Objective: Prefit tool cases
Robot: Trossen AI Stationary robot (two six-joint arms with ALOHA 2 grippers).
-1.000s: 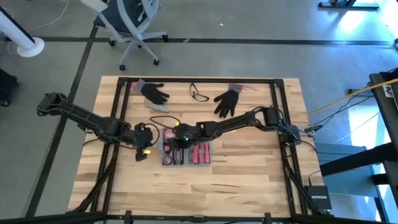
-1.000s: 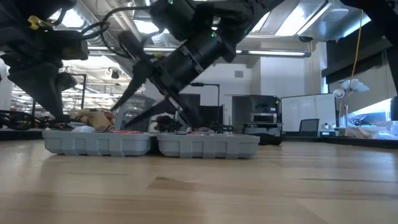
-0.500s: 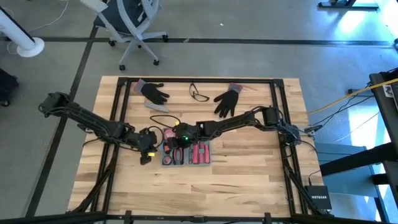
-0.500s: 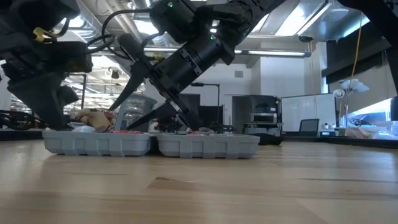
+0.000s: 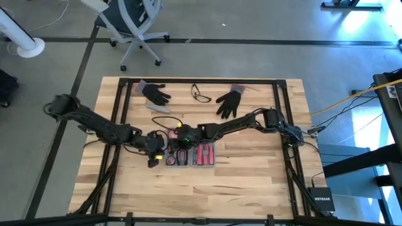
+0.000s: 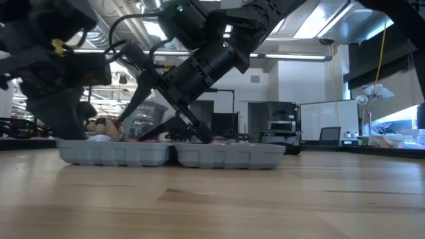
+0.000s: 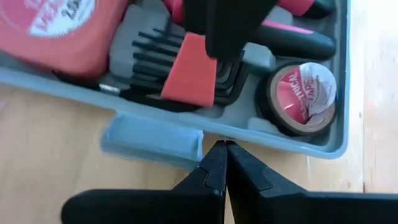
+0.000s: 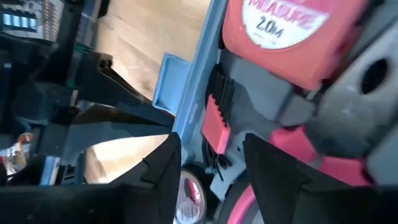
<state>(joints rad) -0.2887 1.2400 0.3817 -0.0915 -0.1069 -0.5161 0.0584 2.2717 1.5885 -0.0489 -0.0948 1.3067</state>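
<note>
1. With its fingers pressed together and nothing between them, your left gripper (image 7: 219, 163) sits at the case's outer wall, tip right beside the pale blue latch tab (image 7: 152, 140); whether it touches the rim, you cannot tell.
2. Your right gripper (image 8: 208, 168) hangs over the case interior with its fingers apart and empty, spread above the red hex-key holder (image 8: 216, 127) and just beside the red tape measure (image 8: 287, 28).
3. The tool case (image 5: 188, 154) lies open and flat on the wooden table (image 5: 251, 182), near its middle, both halves resting on the boards in the low view.
4. In its recesses you can read the hex keys (image 7: 186, 68), a roll of electrical tape (image 7: 305, 96) and red-handled tools (image 5: 202, 154).
5. Well apart at the far edge lie two black gloves (image 5: 229, 100) and a pair of safety glasses (image 5: 201, 95).
6. Risk, as a judgement: the shut left tip may push the light case sideways across the boards instead of steadying it, shifting the recesses under the right gripper.
7. Risk: the right fingers could snag the hex-key holder or tape measure and lift it from its seat.
8. Risk: both grippers work close together over one half; a small misalignment could bring them into contact.
</note>
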